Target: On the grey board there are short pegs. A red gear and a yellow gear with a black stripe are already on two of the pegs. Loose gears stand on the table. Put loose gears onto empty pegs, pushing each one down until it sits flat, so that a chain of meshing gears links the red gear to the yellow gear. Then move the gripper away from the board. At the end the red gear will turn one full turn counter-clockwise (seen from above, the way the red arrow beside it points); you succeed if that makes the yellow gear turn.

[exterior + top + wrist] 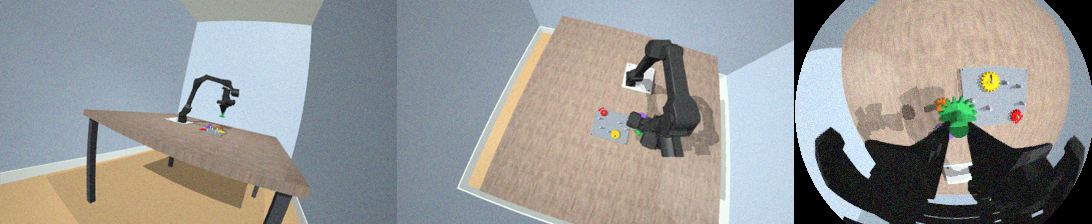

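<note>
Holds the green gear point(638, 132) point(222, 115) point(958, 109) clamped in the gripper point(640, 129) point(222, 113) point(958, 124), up in the air beside the grey board point(610, 119) point(214, 133) point(1001, 97), and risks catching a peg's rim if lowered off-centre, or slipping and tilting in the fingertips if pressed down hard while crooked.

Red gear point(604, 113) point(203, 129) point(1016, 116), black-striped yellow gear point(615, 134) point(221, 132) point(989, 81), green gear point(638, 132) point(222, 115) point(958, 112), grey board point(609, 139) point(213, 132) point(975, 95).

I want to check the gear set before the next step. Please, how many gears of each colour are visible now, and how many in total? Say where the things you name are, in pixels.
Red gear point(604, 113) point(203, 129) point(1016, 116): 1
Yellow gear point(615, 134) point(221, 132) point(987, 82): 1
Green gear point(638, 132) point(222, 115) point(958, 111): 1
Orange gear point(219, 127) point(941, 104): 1
Purple gear point(643, 115) point(209, 125) point(951, 135): 1
Total: 5
</note>
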